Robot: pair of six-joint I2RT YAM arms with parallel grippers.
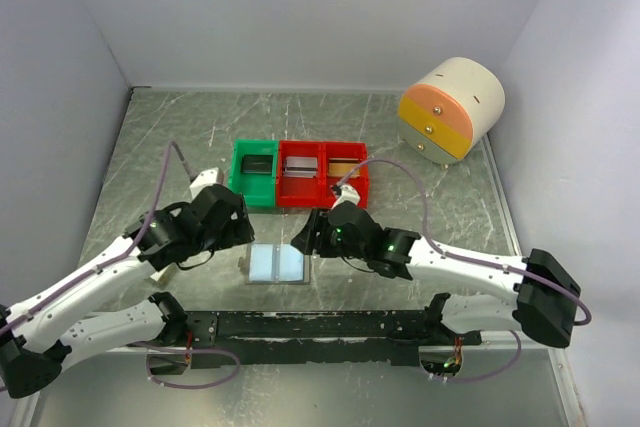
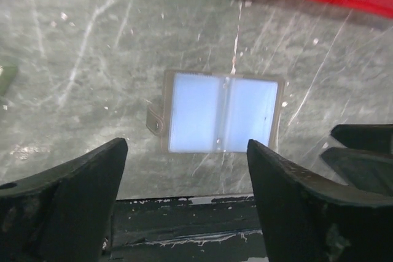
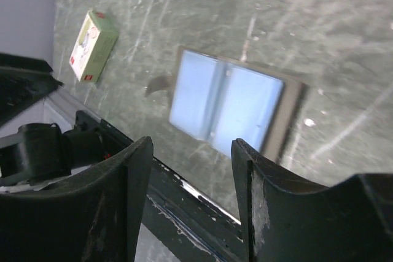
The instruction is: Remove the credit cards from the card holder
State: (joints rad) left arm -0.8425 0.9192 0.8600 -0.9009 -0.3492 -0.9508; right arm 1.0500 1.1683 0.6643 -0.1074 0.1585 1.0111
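The card holder [image 1: 276, 263] lies open on the tabletop [image 1: 450, 197]. Left fingers [image 2: 92, 176], wide, and right fingers [image 3: 116, 194], partly spread, flank it, empty. Pin one panel; slide any credit cards outward.

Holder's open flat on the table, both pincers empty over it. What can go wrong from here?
1. The card holder lies loose and flat near the black rail. A push from either pincer may slide it instead of pinning it.
2. The left pincer and right pincer hover close over the same holder, so they may collide.
3. No card edge shows in the pale blue pockets, so a grab may snag the pocket film instead.
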